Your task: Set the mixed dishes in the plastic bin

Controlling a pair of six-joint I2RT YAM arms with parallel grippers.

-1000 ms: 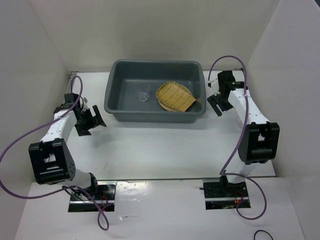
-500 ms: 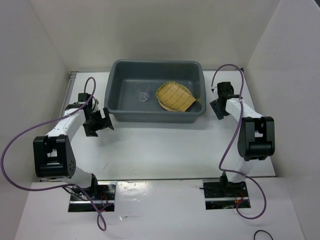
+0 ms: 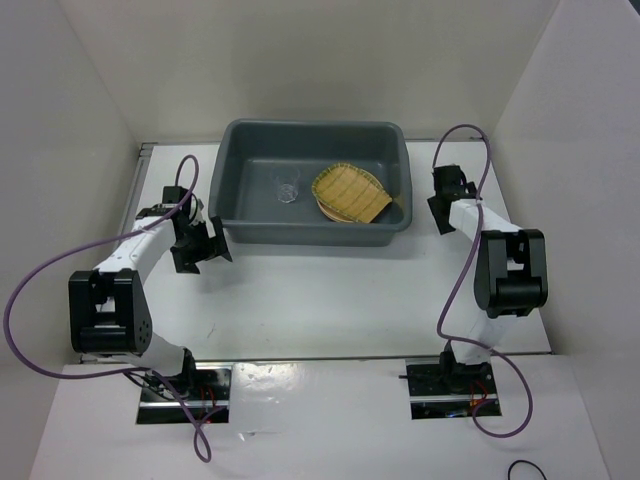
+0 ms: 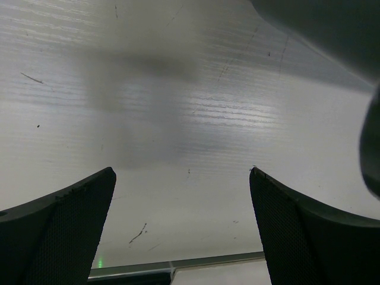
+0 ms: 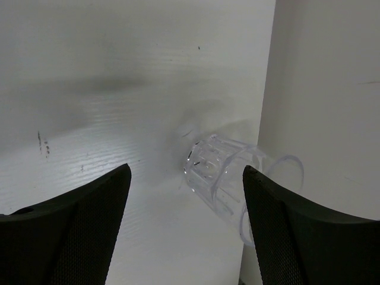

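White table (image 3: pixel 320 290): scuffed; we see white walls (image 3: pixel 330 60) on three sides.
Plastic bin (image 3: pixel 300 232): far centre, holding yellow tray (image 3: pixel 350 192) and clear glass (image 3: pixel 288 187).
Tumbler (image 5: pixel 219 178): standing by right wall.
Left gripper (image 3: pixel 212 250): spread, empty, beside bin.
Right gripper (image 3: pixel 441 212): spread, empty, facing tumbler.

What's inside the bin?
The bin holds a clear glass and a yellow tray lying on a tan plate. The tray covers most of it; anything beneath is hidden.
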